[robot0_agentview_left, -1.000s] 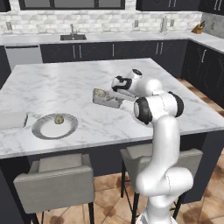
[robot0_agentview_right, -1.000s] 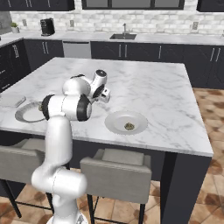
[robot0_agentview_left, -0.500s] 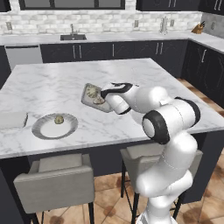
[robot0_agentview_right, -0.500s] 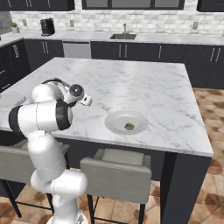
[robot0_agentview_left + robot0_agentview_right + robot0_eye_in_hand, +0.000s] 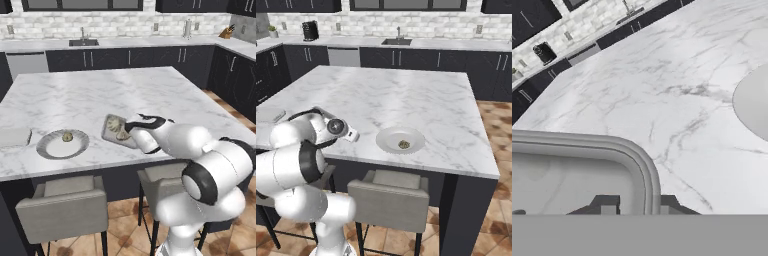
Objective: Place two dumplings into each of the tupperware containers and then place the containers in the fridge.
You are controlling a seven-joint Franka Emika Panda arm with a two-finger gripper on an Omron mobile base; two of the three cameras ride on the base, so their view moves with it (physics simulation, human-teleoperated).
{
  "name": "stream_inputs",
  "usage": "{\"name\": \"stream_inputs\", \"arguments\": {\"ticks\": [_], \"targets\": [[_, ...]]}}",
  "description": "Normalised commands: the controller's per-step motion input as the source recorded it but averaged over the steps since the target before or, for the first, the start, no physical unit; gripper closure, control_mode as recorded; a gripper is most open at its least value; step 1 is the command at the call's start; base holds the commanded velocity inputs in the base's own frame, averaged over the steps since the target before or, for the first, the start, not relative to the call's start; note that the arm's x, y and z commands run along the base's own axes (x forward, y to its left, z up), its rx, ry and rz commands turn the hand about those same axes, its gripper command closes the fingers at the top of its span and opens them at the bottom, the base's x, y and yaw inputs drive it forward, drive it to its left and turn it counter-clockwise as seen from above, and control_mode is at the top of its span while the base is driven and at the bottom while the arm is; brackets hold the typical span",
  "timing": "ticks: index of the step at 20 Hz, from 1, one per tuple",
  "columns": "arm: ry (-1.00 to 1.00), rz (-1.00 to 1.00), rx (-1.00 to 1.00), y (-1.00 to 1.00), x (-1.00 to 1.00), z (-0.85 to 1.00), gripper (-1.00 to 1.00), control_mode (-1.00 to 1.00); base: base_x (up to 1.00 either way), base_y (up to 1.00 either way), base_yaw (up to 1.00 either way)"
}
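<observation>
Your claw (image 5: 632, 202) is clamped on the rim of the shallow grey-white rectangular container (image 5: 116, 131) w/ two tan dumplings (image 5: 113, 120), near the marble table's (image 5: 100, 95) front edge, prob. for carrying fridge-ward.

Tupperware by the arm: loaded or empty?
Loaded: two dumplings lie inside the tupperware container on the island; the jaws are shut on its rim.

arm folded low and forward — tool (image 5: 632, 202) closed, its fingertips straddling a rim.
</observation>
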Motion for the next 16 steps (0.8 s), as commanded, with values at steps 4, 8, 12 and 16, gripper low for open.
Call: {"name": "stream_inputs", "arguments": {"ticks": [4, 8, 12, 16], "targets": [[0.14, -0.01, 0.03, -0.14, -0.63, 0.84, 1.0, -1.0, 0.0, 0.0, 0.0], [0.36, -0.01, -0.01, -0.41, -0.56, 0.86, 1.0, -1.0, 0.0, 0.0, 0.0], [0.51, -0.01, -0.01, -0.57, -0.38, 0.91, 1.0, -1.0, 0.0, 0.0, 0.0], [0.36, -0.02, 0.06, -0.79, -0.43, 0.34, 1.0, -1.0, 0.0, 0.0, 0.0]]}}
